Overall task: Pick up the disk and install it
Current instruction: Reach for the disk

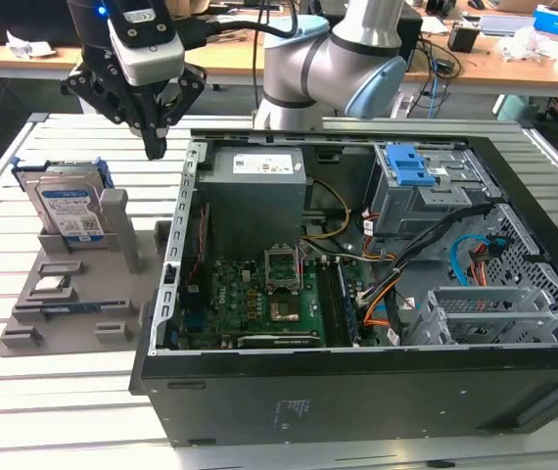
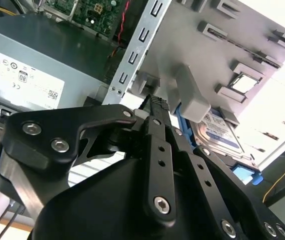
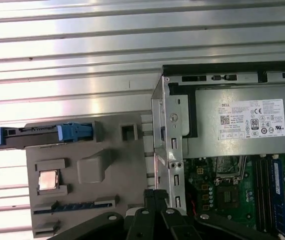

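Spotting one disk (image 1: 67,211) standing on edge in the grey holder (image 1: 64,323), one grey post (image 1: 116,220) just beside it. Plus one gripper (image 1: 155,147), pinched shut and empty, hanging by the wall of the open case (image 1: 176,245).

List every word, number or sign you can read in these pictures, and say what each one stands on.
White sticker on the large grey metal power-supply box: DELL, CE and 80, among marks, symbols and fine lines, the fine lines too small to read with confidence.
White-and-blue label on the flat silver-grey hard drive standing in the grey holder: too small to read.
No other legible text.
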`<state>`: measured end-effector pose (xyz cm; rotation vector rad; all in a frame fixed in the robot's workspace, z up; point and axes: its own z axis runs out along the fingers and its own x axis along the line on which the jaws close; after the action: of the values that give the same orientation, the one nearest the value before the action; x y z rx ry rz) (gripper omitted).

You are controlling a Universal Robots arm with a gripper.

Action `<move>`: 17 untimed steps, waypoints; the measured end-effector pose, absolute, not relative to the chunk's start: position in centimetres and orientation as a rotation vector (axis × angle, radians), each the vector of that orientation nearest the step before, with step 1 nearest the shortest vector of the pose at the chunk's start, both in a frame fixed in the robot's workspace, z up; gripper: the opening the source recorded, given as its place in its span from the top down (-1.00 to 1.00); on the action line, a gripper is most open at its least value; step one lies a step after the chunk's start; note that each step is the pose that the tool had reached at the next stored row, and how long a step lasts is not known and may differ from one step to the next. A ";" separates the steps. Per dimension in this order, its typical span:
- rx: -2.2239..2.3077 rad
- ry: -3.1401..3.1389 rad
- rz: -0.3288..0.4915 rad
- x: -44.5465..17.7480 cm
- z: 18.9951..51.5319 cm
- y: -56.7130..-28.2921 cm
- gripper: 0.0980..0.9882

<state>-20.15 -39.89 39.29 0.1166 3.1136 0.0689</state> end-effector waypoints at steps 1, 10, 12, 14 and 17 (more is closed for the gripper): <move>0.117 3.114 0.069 -20.4 39.3 -39.9 0.98; 0.117 3.114 0.069 -21.7 39.3 -39.9 0.98; 0.117 3.114 0.069 -22.1 39.3 -39.9 0.98; 0.117 3.114 0.069 -22.4 39.3 -39.9 0.98; 0.116 3.114 0.069 -22.8 39.3 -39.9 0.98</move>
<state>-22.83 -39.89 39.28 0.1165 3.1137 0.0689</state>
